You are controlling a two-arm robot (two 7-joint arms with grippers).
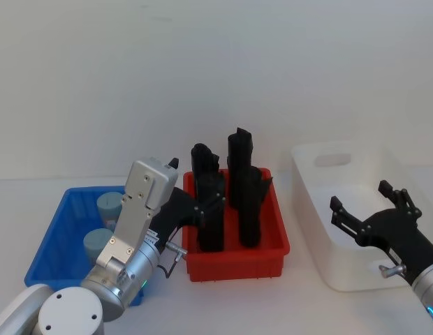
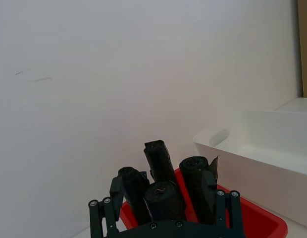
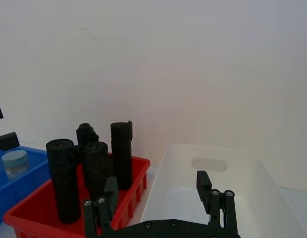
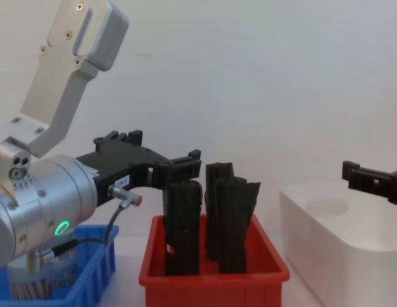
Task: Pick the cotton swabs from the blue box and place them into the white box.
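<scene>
Two cotton swabs tubs [image 1: 110, 204] [image 1: 98, 243] with pale lids stand in the blue box [image 1: 54, 237] at the left. One tub [image 3: 15, 163] shows in the right wrist view and another [image 4: 29, 284] low in the chest view. My left gripper [image 1: 185, 206] hangs open just right of the blue box, over the red bin's left edge, with nothing between its fingers [image 2: 101, 215]. My right gripper [image 1: 370, 209] is open and holds nothing above the white box [image 1: 342, 162], fingers [image 3: 205, 186] spread over its inside.
A red bin [image 1: 237, 262] with several tall black rolls [image 1: 243, 188] stands between the blue and white boxes, right in front of my left gripper. A pale wall runs behind the table. Bare table lies in front of the bins.
</scene>
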